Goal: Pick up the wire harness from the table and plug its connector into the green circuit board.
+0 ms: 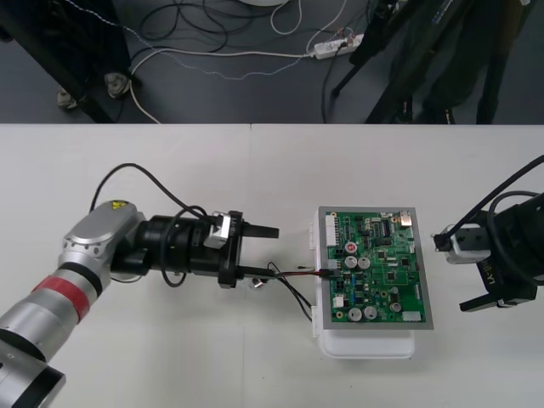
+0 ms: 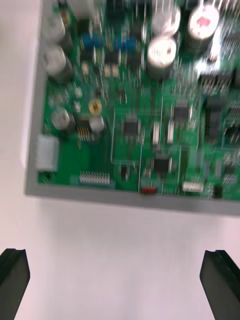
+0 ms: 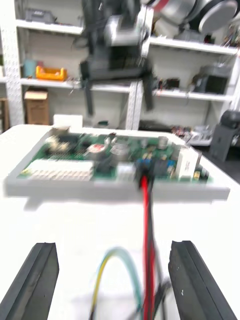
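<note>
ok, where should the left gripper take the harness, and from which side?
Take the straight red and black wires just behind the plug, coming from the left of the board. They run level toward the open left gripper; the loose loops would probably slip.

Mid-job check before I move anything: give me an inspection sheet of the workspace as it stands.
Surface: plain light table, no marks seen.
Job's things: green circuit board on its white base; harness wires run from the left tool to the board's left edge, where the black plug looks seated.
Clutter: nothing seen.
Tools: left tool open, left of the board, wires between its fingers but not gripped; right tool open, right of the board.
Cables: a black cable loops over the table from the left arm.
Surroundings: dark floor beyond the far edge, with loose cables and a power strip.
</note>
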You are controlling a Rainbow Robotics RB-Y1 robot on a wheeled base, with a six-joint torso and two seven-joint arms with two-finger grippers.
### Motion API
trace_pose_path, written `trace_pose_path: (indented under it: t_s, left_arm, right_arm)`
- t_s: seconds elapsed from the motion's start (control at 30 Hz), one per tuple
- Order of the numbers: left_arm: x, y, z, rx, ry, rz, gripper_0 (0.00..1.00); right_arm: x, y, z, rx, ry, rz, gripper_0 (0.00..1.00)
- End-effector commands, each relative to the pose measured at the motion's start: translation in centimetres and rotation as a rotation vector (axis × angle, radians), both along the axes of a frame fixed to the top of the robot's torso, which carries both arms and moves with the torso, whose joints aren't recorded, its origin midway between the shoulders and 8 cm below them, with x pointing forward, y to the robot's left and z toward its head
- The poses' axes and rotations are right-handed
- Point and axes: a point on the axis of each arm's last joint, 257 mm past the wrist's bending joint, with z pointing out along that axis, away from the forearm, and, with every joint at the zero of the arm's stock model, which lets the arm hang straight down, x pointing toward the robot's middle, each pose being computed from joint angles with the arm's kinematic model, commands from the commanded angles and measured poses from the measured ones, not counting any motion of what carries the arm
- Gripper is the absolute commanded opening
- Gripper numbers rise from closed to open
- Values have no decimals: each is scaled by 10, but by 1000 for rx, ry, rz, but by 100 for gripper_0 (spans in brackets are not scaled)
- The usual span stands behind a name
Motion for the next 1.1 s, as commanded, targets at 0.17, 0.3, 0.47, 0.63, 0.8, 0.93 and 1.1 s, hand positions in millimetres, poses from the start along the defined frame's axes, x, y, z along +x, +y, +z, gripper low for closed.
trace_pose_path:
  t_s: [0.17, 0.3, 0.47, 0.63, 0.8, 0.93, 1.1]
  left_arm:
    - [24, 89, 49, 164, -91, 40, 65]
    - [26, 108, 66, 210, -98, 69, 65]
    - [25, 130, 100, 257, -103, 118, 65]
    - [18, 150, 130, 325, -105, 167, 65]
    - [14, 164, 162, 372, -122, 224, 65]
    - [10, 170, 195, 399, -128, 271, 65]
    - [6, 170, 231, 362, -101, 312, 64]
  right_arm:
    - [6, 34, 80, 148, -74, 101, 100]
    - [1, 50, 101, 215, -67, 126, 100]
    - [-8, 72, 143, 334, -77, 169, 100]
    - [-21, 86, 178, 461, -34, 154, 100]
    - [-27, 92, 199, 547, 35, 86, 100]
    - [-27, 95, 207, 590, 94, 12, 100]
    - [-30, 97, 209, 598, 116, -7, 100]
